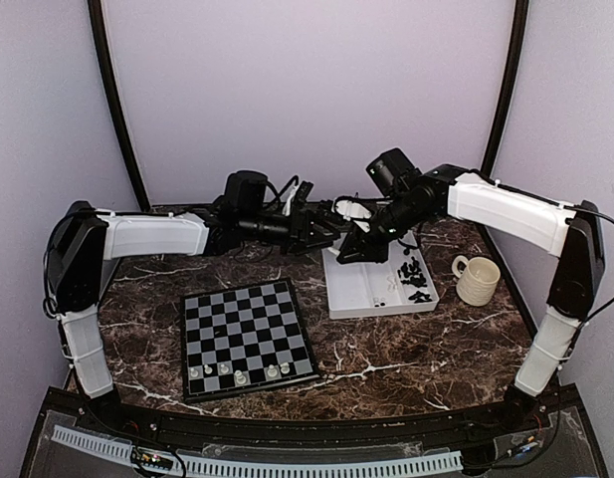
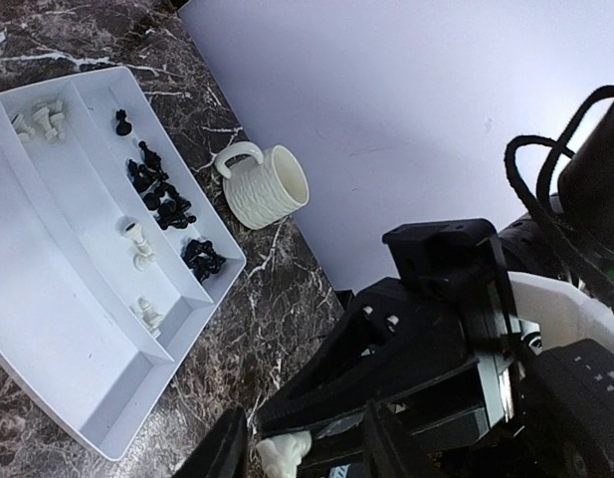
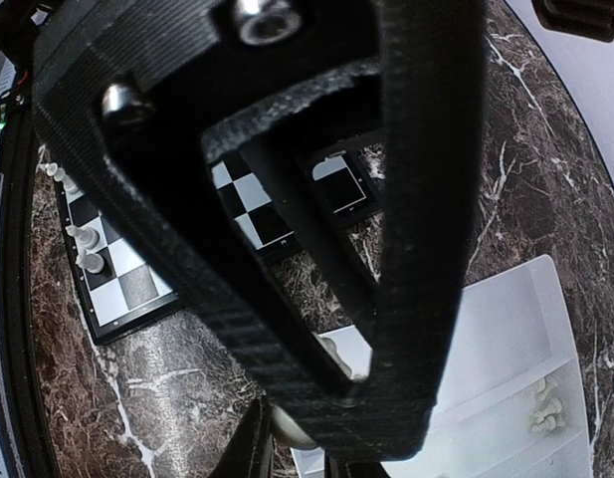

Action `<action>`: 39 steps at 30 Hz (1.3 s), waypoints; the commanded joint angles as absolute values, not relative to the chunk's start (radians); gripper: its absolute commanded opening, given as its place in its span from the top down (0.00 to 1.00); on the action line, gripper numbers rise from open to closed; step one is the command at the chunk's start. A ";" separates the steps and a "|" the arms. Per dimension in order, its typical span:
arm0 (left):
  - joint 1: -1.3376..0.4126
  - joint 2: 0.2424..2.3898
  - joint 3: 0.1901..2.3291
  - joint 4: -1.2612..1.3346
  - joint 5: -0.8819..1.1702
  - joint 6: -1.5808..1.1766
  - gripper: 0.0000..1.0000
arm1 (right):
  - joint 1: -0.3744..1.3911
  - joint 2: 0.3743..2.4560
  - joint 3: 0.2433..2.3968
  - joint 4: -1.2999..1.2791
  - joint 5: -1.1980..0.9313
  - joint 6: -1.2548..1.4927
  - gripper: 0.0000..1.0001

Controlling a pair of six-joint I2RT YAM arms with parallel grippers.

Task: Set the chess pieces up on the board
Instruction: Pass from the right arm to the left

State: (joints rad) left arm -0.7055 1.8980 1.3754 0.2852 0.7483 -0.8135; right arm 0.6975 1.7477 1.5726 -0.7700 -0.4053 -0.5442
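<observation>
The board (image 1: 247,334) lies at front left with several white chess pieces (image 1: 232,371) on its near row; both also show in the right wrist view, board (image 3: 137,284) and pieces (image 3: 88,249). More pieces lie in the white tray (image 1: 371,289): black ones (image 2: 162,194) and white ones (image 2: 43,119). Both grippers meet in the air over the tray's far left end. My right gripper (image 3: 295,453) is shut on a white piece (image 3: 292,428). My left gripper (image 2: 302,453) is open, its jaws wide on either side of that piece (image 2: 284,453).
A cream ribbed mug (image 1: 477,279) stands right of the tray, also in the left wrist view (image 2: 262,184). The tray's wide compartment (image 2: 48,299) holds nothing. The table is dark marble with pale walls close behind.
</observation>
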 commanded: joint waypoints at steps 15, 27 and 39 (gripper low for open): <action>-0.706 1.938 1.441 0.186 0.782 -0.899 0.76 | 0.722 1.709 1.583 -0.734 -0.289 -0.559 0.89; -0.707 1.944 1.430 0.249 0.822 -0.893 1.00 | 0.749 1.706 1.588 -0.758 -0.285 -0.573 0.75; -0.710 1.583 1.296 -0.292 0.451 -0.309 1.00 | 0.444 1.531 1.330 -0.682 -0.542 -0.562 0.46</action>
